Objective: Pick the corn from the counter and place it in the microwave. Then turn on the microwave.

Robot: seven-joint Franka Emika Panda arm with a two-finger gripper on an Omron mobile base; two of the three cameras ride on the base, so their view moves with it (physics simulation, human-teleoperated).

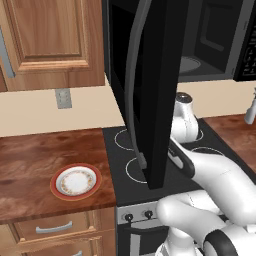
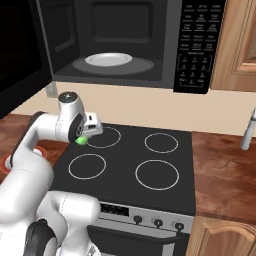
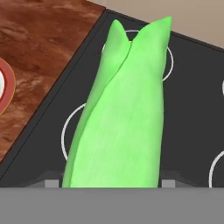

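The bright green corn (image 3: 122, 113) sits lengthwise between my fingertips (image 3: 51, 183), its leafy tip pointing away from the hand. My gripper (image 2: 84, 134) is shut on the corn (image 2: 80, 141) and hangs over the back left burner, below the microwave (image 2: 195, 45). The microwave door (image 1: 150, 90) stands swung wide open, and a glass turntable (image 2: 108, 60) lies inside the cavity. The reddish-brown counter (image 1: 30, 155) lies left of the stove.
The black stovetop (image 2: 125, 165) with white ring burners spreads beneath the hand. A white red-rimmed plate (image 1: 76, 181) rests on the left counter. A pale upright object (image 2: 248, 130) stands at the far right on the counter. A wooden cabinet (image 1: 50, 40) hangs at upper left.
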